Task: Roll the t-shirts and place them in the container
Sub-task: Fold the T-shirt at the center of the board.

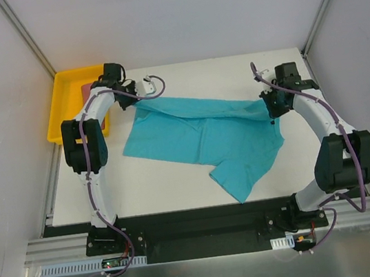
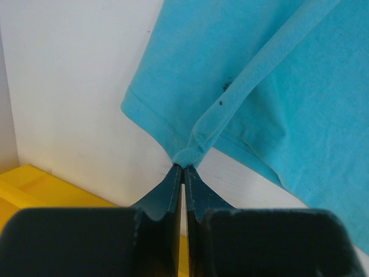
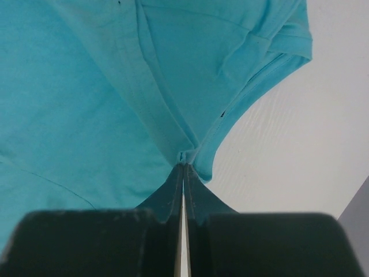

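Note:
The turquoise t-shirt (image 1: 205,135) lies spread across the white table, one sleeve pointing toward the near edge. My left gripper (image 1: 138,96) is shut on its far left corner, and the pinched hem shows in the left wrist view (image 2: 187,154). My right gripper (image 1: 268,106) is shut on the shirt's far right edge, and the pinched fold shows in the right wrist view (image 3: 185,157). The cloth is pulled taut between both grippers along the far edge. A rose-red t-shirt (image 1: 89,91) lies in the tray, mostly hidden by the left arm.
A yellow plastic tray (image 1: 67,93) stands at the far left corner of the table; its edge shows in the left wrist view (image 2: 40,187). Grey walls enclose the table.

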